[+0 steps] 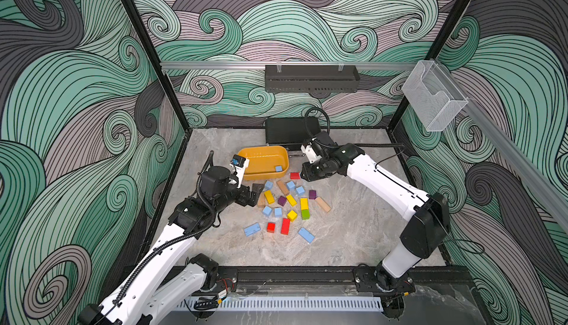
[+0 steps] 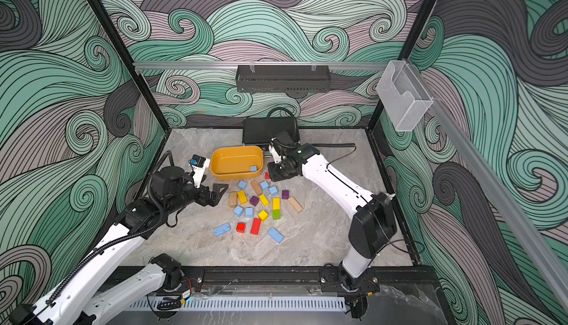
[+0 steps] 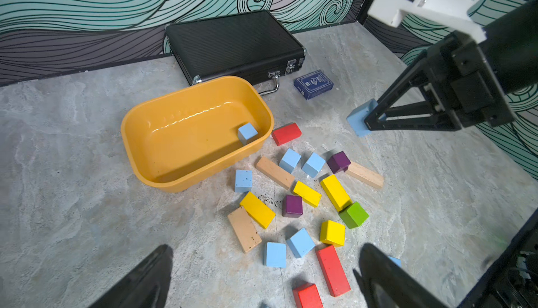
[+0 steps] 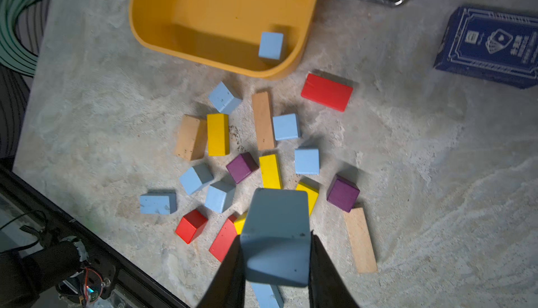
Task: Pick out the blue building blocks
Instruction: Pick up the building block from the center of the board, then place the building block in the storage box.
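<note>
While mixed blocks (image 1: 269, 197) litter the grey marbled tabletop (image 1: 353, 231), the yellow-orange plastic tub (image 3: 186, 181) sits beyond them, one sky-blue wooden cube (image 3: 247, 132) in its near right corner. The right gripper (image 3: 371, 121) pinches another light blue block (image 4: 276, 233) just right of the tub; carry it left past the rim before releasing. The left gripper (image 2: 218, 193) hangs spread left of the loose blue building blocks (image 3: 274, 254).
</note>
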